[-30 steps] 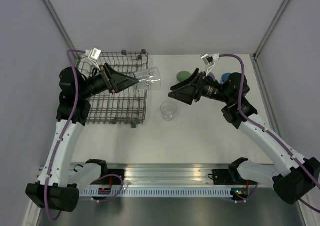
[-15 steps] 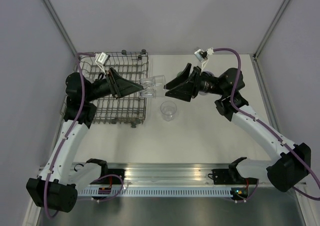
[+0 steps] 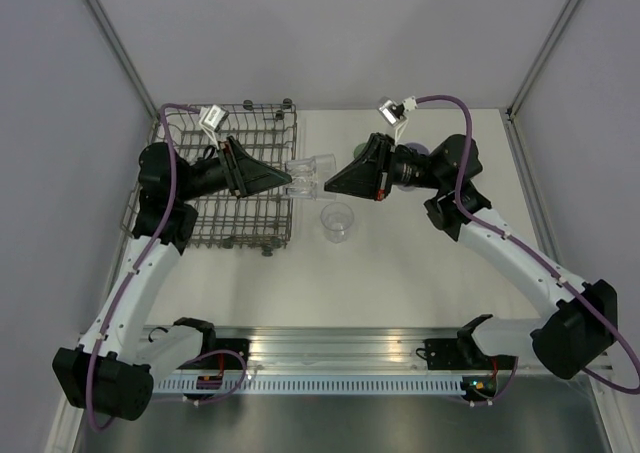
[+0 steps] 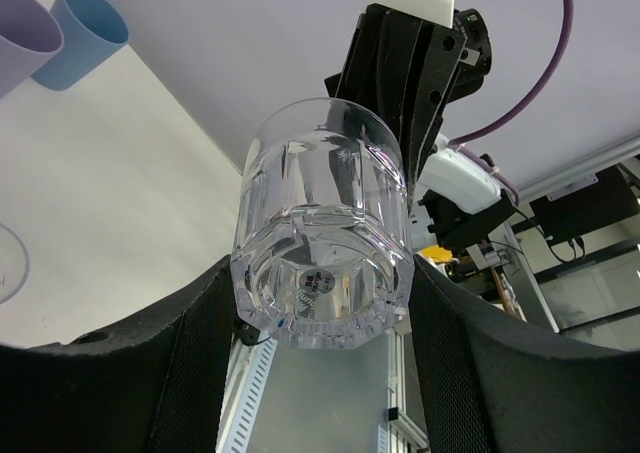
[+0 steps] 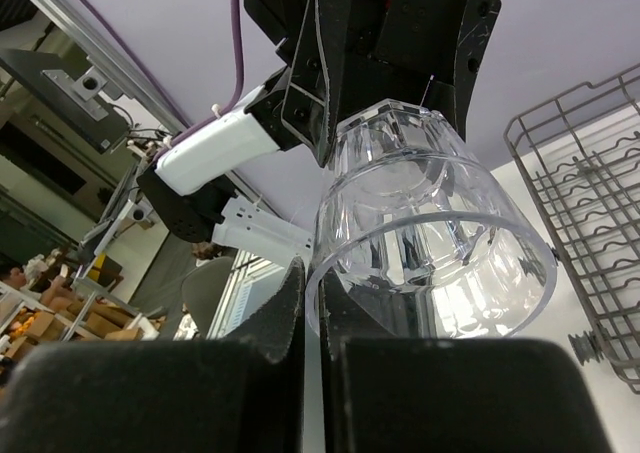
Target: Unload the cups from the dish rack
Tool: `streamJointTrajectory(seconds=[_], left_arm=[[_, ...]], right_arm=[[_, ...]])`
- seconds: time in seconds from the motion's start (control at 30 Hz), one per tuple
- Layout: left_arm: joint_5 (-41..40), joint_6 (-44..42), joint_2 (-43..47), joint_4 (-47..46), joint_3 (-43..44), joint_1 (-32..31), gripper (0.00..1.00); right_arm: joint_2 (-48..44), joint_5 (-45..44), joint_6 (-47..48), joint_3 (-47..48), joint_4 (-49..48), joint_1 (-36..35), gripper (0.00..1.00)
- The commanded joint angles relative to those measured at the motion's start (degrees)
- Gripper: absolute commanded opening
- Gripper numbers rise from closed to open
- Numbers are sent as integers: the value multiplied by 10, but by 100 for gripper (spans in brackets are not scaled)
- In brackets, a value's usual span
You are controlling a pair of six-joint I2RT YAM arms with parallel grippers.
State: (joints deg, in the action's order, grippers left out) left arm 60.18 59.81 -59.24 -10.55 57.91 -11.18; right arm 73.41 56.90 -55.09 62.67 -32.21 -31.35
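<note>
As left gripper (image 4: 320,273) grips clear cup (image 4: 322,213), right gripper (image 5: 312,298) pinches it.

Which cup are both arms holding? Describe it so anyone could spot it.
Find the grey wire dish rack on the left of the table. Off its right side, a clear faceted tumbler hangs sideways in the air between the left gripper and right gripper. The other clear tumbler stands upright on the table.
</note>
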Motion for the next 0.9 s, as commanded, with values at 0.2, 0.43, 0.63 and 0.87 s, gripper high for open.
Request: streamJointTrajectory(seconds=[0.2, 0.43, 0.63, 0.87], left_arm=[[-52, -54, -15, 81, 41, 0, 90], [-138, -135, -19, 239, 78, 0, 100], [-294, -252, -4, 383, 129, 0, 100], [-411, -340, 24, 487, 166, 0, 100]], right_arm=[[-66, -46, 156, 41, 149, -4, 0], [-92, -142, 320, 76, 394, -3, 0], [-88, -327, 432, 134, 631, -4, 0], [-35, -493, 485, 177, 770, -31, 0]])
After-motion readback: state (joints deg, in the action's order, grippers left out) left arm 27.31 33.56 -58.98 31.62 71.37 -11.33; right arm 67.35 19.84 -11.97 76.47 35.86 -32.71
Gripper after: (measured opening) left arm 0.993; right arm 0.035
